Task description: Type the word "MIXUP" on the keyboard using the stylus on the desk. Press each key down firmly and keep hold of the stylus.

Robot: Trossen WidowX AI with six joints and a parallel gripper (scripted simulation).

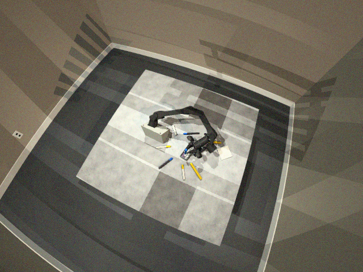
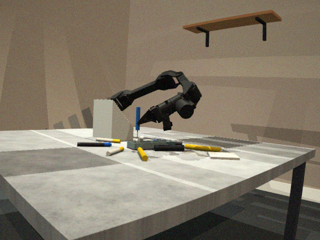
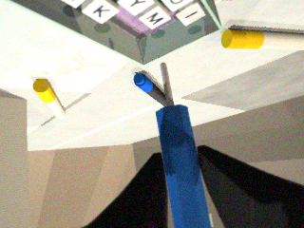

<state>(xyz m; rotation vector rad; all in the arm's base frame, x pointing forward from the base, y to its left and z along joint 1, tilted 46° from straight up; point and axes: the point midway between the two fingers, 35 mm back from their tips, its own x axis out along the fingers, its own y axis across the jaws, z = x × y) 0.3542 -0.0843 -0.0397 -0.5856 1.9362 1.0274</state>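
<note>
My gripper [image 2: 139, 123] [image 3: 180, 157] is shut on the blue stylus [image 1: 185, 151] [image 2: 138, 116] [image 3: 178, 128], which stands near upright with its thin grey tip pointing down. The keyboard [image 1: 184, 157] [image 2: 149, 145] [image 3: 119, 45] lies under the gripper. In the exterior view the tip is a little above the keyboard's left end. In the wrist view the keys K, Y, M, U and I show at the top, and the tip appears just past the corner near the M key [image 3: 154, 19]. No contact between tip and key shows. The arm hides much of the keyboard in the top view.
Several markers lie around the keyboard, including a yellow one [image 1: 195, 171] [image 2: 142, 154], a black one with a blue cap [image 1: 165, 162] [image 2: 94, 144] and a white one with a yellow cap [image 1: 183, 171] [image 2: 115, 151]. A pale pad [image 1: 225, 152] [image 2: 223, 155] lies beyond.
</note>
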